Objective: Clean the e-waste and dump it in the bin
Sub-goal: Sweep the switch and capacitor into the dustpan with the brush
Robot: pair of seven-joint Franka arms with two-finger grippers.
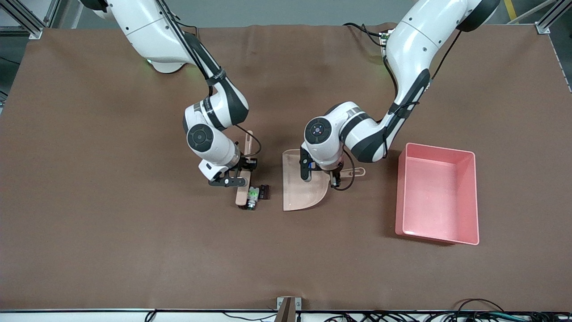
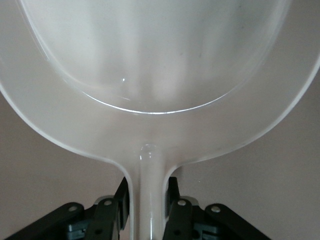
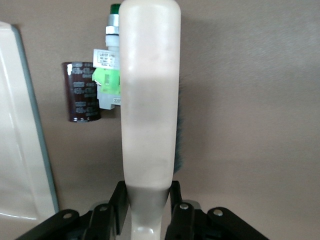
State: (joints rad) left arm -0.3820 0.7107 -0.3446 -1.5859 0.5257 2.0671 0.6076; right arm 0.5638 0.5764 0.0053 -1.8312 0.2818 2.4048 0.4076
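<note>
The e-waste lies on the brown cloth between brush and dustpan. It is a white part with a green mark (image 1: 253,196) (image 3: 107,75) and a dark maroon block (image 1: 264,191) (image 3: 82,92) beside it. My right gripper (image 1: 241,177) (image 3: 147,192) is shut on the beige brush (image 1: 243,190) (image 3: 150,100), whose head rests against the white part. My left gripper (image 1: 334,175) (image 2: 146,192) is shut on the handle of the beige dustpan (image 1: 300,190) (image 2: 150,75) (image 3: 20,150), which lies flat with its straight lip facing the parts. The pink bin (image 1: 467,197) stands toward the left arm's end.
Brown cloth covers the whole table. A short gap of cloth separates the maroon block from the dustpan's lip. Both arms reach low over the middle of the table. A small bracket (image 1: 288,308) sits at the table edge nearest the front camera.
</note>
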